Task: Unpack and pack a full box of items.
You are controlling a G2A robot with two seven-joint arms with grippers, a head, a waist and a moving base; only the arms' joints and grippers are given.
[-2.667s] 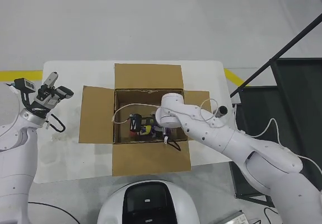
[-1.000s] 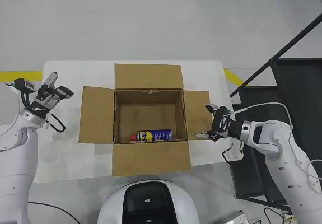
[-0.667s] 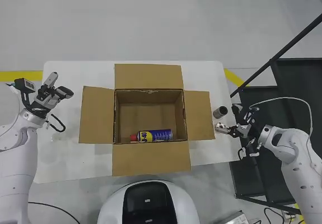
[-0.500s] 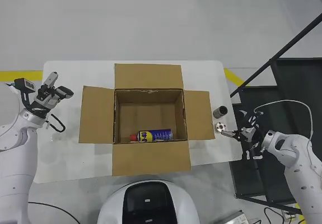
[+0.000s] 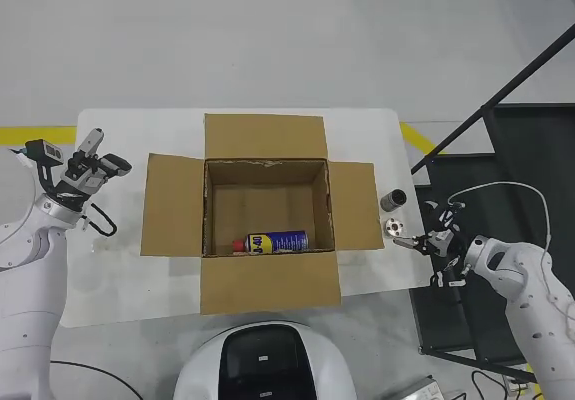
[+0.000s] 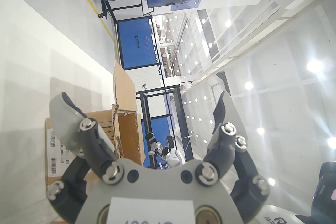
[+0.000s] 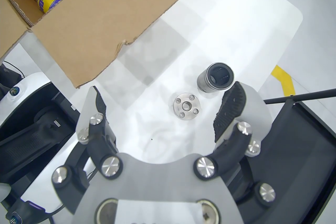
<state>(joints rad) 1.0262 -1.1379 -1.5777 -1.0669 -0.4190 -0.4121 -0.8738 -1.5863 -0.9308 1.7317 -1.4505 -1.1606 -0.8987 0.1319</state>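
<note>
The left gripper (image 6: 143,104) is holding its 2 fingers apart, facing the open cardboard box (image 6: 128,130) on the table (image 6: 21,117).

Matt cardboard box (image 5: 172,205), shiny metal flange (image 7: 186,106)

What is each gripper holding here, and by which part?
Nothing is held. The right gripper is open beside the flange disc and metal sleeve, which lie loose on the table; the left gripper is open and empty.

White table (image 5: 125,285): box (image 5: 267,284), flange (image 5: 394,226), perhaps bearing (image 5: 395,199).
</note>
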